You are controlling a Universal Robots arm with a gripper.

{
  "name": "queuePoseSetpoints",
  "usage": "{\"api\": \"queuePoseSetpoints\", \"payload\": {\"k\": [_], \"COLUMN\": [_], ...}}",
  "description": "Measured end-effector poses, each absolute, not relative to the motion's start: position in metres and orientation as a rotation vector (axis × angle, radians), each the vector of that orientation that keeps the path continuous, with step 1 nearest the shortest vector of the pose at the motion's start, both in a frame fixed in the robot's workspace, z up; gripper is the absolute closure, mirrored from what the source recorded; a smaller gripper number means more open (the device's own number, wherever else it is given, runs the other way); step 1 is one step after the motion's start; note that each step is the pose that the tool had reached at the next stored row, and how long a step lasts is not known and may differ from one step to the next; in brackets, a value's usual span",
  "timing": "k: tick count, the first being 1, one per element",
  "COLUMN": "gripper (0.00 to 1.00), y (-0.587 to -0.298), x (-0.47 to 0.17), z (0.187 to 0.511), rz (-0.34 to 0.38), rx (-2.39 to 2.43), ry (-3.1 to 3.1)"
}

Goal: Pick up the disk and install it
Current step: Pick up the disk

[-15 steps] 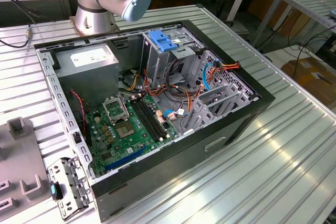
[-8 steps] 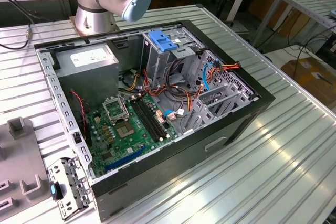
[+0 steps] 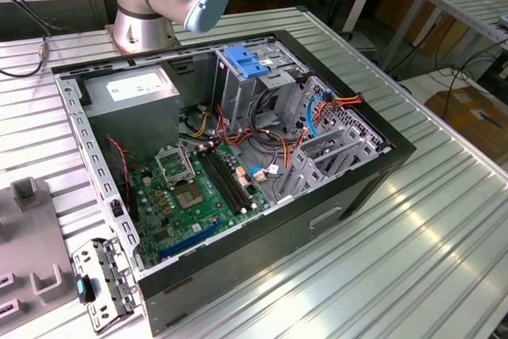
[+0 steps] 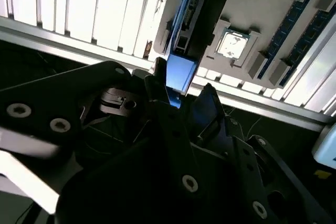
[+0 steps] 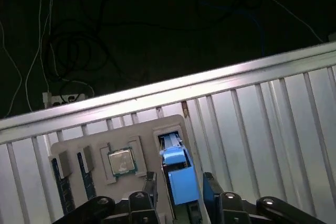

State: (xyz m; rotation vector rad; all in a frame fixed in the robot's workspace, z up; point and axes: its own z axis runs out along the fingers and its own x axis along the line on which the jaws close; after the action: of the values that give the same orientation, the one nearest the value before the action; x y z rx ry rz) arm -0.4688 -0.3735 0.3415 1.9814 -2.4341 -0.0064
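The disk (image 5: 172, 150) stands on edge in a slot of a grey holder tray (image 5: 142, 135), its blue plastic end toward the camera. My gripper (image 5: 180, 182) is open, with one black finger on each side of that blue end and a narrow gap at each. In the second wrist view the disk (image 4: 181, 69) runs away edge-on from the gripper (image 4: 182, 94), whose fingers (image 4: 157, 93) flank it. The label is hidden. The open computer case (image 3: 381, 164) lies on the ribbed metal table, with a drive cage under a blue handle piece (image 3: 242, 61).
Beside the disk's slot, the tray holds a processor chip (image 5: 121, 162) and memory sticks (image 5: 62, 182). The table edge (image 5: 157, 95) runs just past the tray, with dark floor and cables beyond. The arm's base (image 3: 143, 13) stands behind the case. Grey fixtures (image 3: 32, 228) sit at the exterior view's left.
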Motion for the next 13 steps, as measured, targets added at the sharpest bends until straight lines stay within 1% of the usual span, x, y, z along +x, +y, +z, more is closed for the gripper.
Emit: {"api": "queuePoseSetpoints", "payload": {"k": [6, 13], "gripper": [0.52, 0.52], "y": [-0.3735, -0.3735], "x": [-0.4687, -0.4707], "z": [0.3368, 0.3326], "rz": [-0.005, 0.009], "rx": [2.122, 2.174], "ry": [-2.311, -2.267]}}
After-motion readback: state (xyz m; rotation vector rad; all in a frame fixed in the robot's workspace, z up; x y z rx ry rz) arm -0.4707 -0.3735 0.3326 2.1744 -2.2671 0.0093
